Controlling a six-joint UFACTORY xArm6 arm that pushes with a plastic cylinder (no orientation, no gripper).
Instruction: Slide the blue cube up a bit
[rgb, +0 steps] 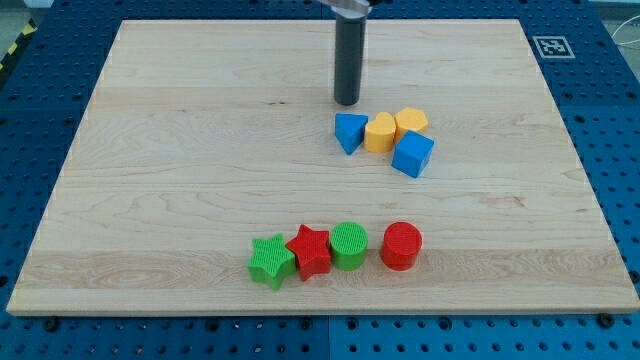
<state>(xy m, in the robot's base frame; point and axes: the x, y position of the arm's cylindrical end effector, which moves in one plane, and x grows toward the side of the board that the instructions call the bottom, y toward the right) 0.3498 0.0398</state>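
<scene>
The blue cube lies right of the board's middle, at the lower right of a small cluster. Touching it at its upper left are a yellow heart-like block and a yellow hexagon-like block. A blue triangle block sits at the cluster's left. My tip stands on the board just above the blue triangle, up and to the left of the blue cube, apart from it.
Near the view's bottom a row holds a green star, a red star, a green cylinder and a red cylinder. The wooden board sits on a blue perforated table. A marker tag lies at the top right corner.
</scene>
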